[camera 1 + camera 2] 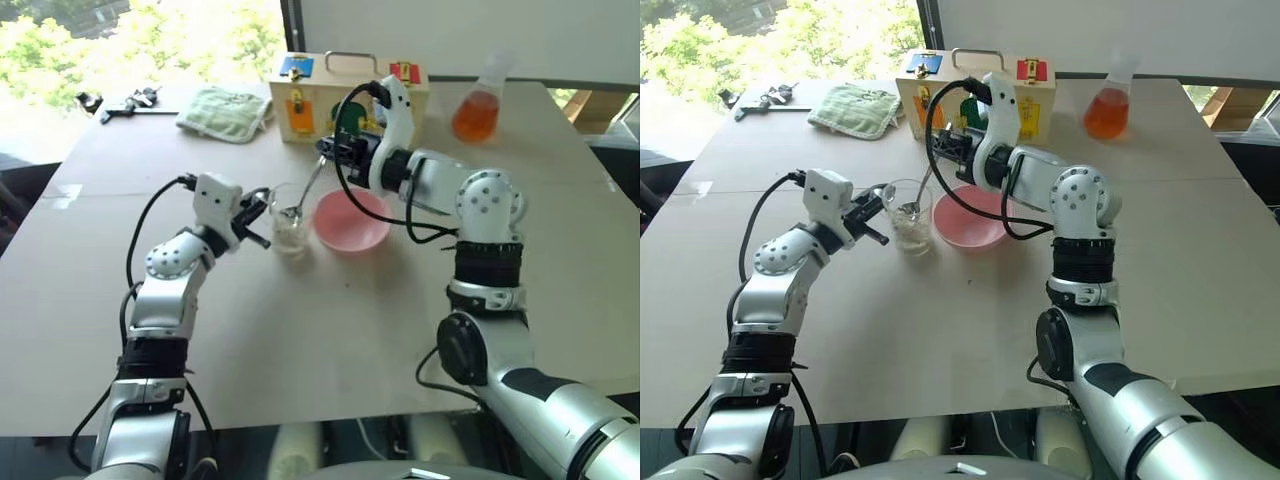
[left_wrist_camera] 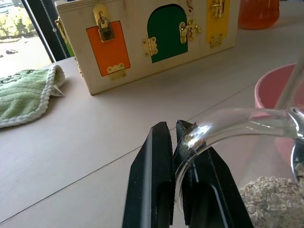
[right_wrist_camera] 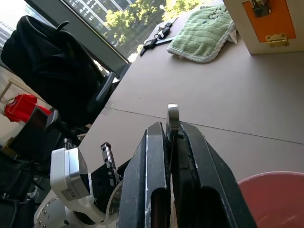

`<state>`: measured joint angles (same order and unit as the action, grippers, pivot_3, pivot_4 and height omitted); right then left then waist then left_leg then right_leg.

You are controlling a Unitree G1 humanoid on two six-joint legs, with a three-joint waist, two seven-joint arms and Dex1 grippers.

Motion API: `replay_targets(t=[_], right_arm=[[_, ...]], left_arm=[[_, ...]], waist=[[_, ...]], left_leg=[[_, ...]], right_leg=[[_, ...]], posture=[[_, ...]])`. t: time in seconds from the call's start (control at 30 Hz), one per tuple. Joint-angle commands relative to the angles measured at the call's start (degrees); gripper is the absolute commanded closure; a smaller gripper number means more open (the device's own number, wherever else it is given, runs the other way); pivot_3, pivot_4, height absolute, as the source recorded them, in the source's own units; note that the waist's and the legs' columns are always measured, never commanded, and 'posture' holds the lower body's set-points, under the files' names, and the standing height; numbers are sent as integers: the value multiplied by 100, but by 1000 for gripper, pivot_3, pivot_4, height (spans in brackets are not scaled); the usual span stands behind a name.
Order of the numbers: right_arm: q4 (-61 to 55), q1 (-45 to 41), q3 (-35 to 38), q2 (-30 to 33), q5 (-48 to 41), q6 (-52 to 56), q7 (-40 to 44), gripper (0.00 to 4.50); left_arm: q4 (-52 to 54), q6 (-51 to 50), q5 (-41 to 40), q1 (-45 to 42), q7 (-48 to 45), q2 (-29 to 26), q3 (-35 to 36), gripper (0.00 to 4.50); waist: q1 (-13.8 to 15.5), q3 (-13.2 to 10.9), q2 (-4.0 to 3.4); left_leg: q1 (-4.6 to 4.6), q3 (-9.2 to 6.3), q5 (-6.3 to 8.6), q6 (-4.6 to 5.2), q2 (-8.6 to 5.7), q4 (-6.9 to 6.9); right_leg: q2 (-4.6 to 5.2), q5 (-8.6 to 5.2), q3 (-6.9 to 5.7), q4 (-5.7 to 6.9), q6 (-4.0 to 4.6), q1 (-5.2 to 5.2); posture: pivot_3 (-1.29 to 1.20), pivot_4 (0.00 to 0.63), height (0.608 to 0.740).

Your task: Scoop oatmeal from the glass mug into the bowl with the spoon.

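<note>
From the head, the glass mug (image 1: pixel 289 222) stands mid-counter (image 1: pixel 300 340) touching the pink bowl (image 1: pixel 352 221), while the left wrist shows the left tool (image 2: pixel 176 142) pinching the mug's handle above the oatmeal (image 2: pixel 270 199), and the right wrist shows the right tool (image 3: pixel 170 137) pinching the spoon (image 3: pixel 173 116).

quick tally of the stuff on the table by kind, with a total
Drinking and eating vessels: 2, the clear glass mug and the round pink bowl
Cutlery: 1, the silver metal spoon
Lab glass: 1, the flask of orange liquid
Cloths: 1, the green towel
Wooden latch boxes: 1
Tools: 1, the black and silver caliper
Total: 7
</note>
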<state>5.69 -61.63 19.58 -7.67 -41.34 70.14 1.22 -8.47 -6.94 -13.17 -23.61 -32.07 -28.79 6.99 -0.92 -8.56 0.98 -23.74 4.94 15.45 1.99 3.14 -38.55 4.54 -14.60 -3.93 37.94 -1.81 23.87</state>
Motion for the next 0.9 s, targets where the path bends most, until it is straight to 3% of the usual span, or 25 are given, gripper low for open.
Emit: replay_targets(t=[0.03,0.47,0.9], right_arm=[[-110,-225,260,-91,-266,94,-294,4500],[239,-499,1040,-230,-1135,215,-1508,4500],[528,-615,1258,-236,-2174,118,-2425,4500]], left_arm=[[132,115,9,131,145,40,172,4473],[423,421,12,427,689,506,299,4473],[545,504,-108,498,1048,777,376,4473]], waist=[[2,1,1],[8,1,0],[3,1,0]], left_leg=[[0,0,0,0,0,0],[-1,2,0,1,2,0],[-1,4,0,1,3,1]], right_leg=[[0,0,0,0,0,0],[3,0,1,0,0,-1],[3,0,1,-1,0,0]], posture=[[0,150,740],[0,150,740],[0,150,740]])
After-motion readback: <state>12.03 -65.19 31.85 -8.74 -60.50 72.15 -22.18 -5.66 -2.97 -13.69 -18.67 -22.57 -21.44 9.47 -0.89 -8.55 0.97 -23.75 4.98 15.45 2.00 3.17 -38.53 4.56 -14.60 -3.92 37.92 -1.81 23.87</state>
